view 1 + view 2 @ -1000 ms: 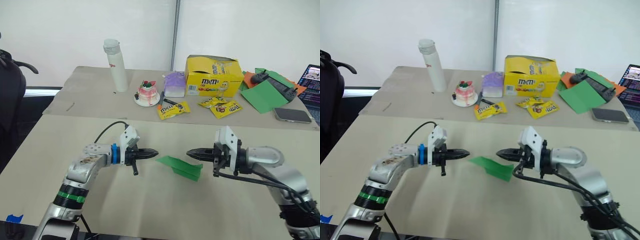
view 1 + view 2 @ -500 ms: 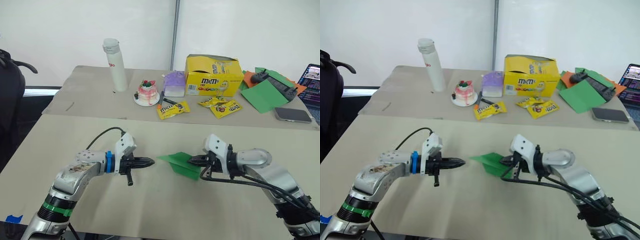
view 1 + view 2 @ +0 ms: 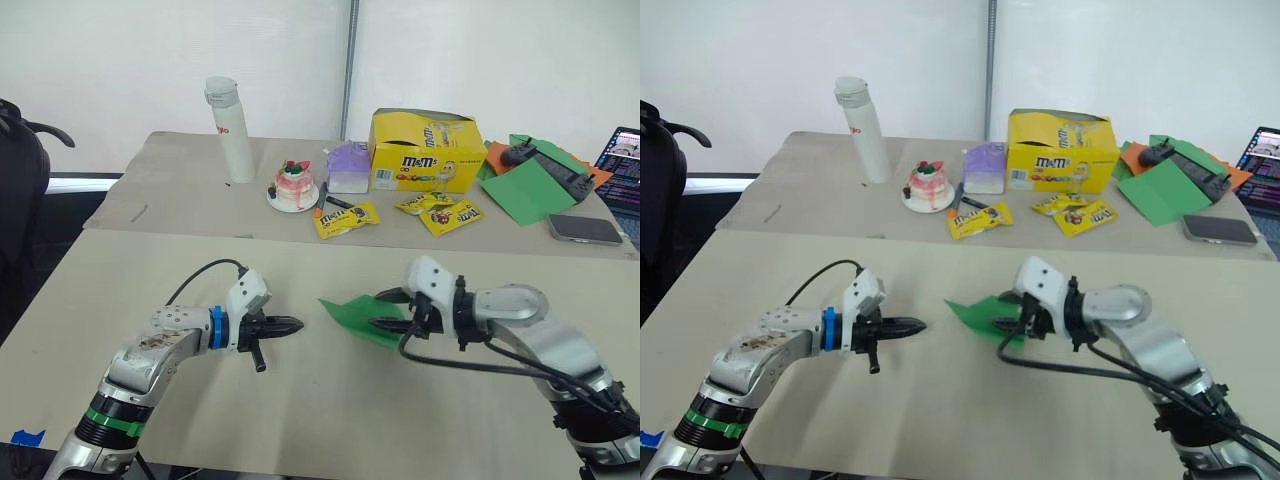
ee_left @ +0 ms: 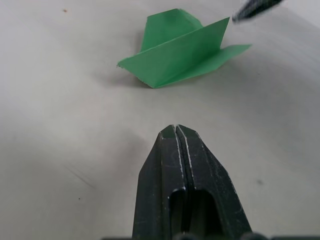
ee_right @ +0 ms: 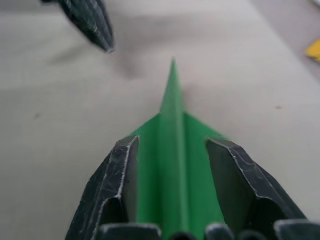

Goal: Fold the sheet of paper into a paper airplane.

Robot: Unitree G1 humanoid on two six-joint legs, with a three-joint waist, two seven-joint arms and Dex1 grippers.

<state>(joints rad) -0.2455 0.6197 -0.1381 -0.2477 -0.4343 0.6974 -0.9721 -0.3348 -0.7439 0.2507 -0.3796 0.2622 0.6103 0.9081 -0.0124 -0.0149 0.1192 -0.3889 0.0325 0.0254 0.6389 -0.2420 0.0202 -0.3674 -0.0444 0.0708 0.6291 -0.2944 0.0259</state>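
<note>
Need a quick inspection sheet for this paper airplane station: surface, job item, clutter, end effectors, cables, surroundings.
Surface: tan table, front part bare around the work.
Job's things: green paper airplane, folded and pointed, nose toward the left end effector.
Clutter: white bottle, toy cake, M&M's box, candy packets, green and orange sheets, phone.
End effectors: left end effector shut, apart from the airplane; right end effector open, straddling its tail.
Cables: black cable under the right arm.
Surroundings: white wall.

Left tool (image 3: 292, 324) pinched closed, level; right tool (image 3: 385, 309) spread apart, facing it.
</note>
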